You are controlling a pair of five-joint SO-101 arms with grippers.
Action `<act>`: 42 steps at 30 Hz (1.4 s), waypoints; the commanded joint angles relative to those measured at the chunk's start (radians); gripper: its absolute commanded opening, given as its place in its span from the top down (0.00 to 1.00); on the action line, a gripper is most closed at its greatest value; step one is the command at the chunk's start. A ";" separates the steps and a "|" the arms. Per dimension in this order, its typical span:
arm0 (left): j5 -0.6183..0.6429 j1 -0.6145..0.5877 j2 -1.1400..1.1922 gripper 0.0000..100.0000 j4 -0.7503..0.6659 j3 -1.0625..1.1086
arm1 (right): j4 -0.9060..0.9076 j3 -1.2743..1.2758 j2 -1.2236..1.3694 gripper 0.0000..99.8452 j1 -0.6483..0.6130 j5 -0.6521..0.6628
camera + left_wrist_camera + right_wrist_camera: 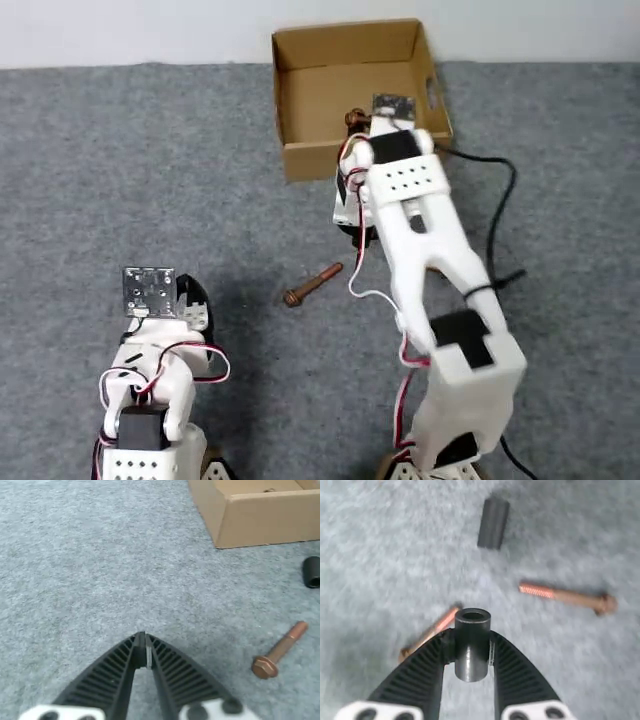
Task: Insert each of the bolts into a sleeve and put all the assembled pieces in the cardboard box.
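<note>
Grey carpet (150, 150) covered the whole table. The cardboard box (310, 160) stood open at the far edge. I could not make out what, if anything, lay inside it.

My right gripper (471, 645) hung low over the carpet just in front of the box. Its jaws were closed only as far as the black sleeve (471, 627) allowed, pinching it by its sides. The sleeve's bore stood upright and unobstructed.

My left gripper (142, 647) sat well back near its own base. Its jaws were pressed fully together with nothing between them.

Two copper-coloured bolts rested flat on the carpet. The exposed bolt (565, 597) lay well apart from the right gripper. The hidden bolt (427, 632) lay just behind the held sleeve, partly covered by a finger. A spare sleeve (493, 523) lay on its side farther off.

I judged the step in hand to be mating a bolt with the held sleeve. To do it well, I wanted the right arm motionless with the bore vertical. The left jaws needed to open and take the exposed bolt across its shank near the head, leaving the thread free. I would then line up the axes above the bore before lowering. A tilted bolt would likely catch on the lip, and a careless approach could roll the bolt away.
</note>
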 commanded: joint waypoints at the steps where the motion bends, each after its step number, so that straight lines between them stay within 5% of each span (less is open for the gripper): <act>1: -0.011 0.011 0.000 1.00 -0.005 -0.008 | 0.085 -0.026 -0.196 0.99 0.008 0.009; 12: -0.006 0.089 0.002 0.99 0.055 -0.008 | 0.202 0.055 -0.555 0.99 0.251 -0.026; 29: -0.083 0.100 0.020 0.99 0.060 -0.176 | 0.093 0.984 -1.484 0.99 0.572 -0.008; 35: -0.078 0.229 0.302 0.99 0.055 -0.406 | 0.038 1.083 -1.598 0.99 0.799 0.052; 42: -0.091 0.377 0.841 0.99 0.051 -0.791 | 0.030 1.209 -1.644 0.99 0.855 0.052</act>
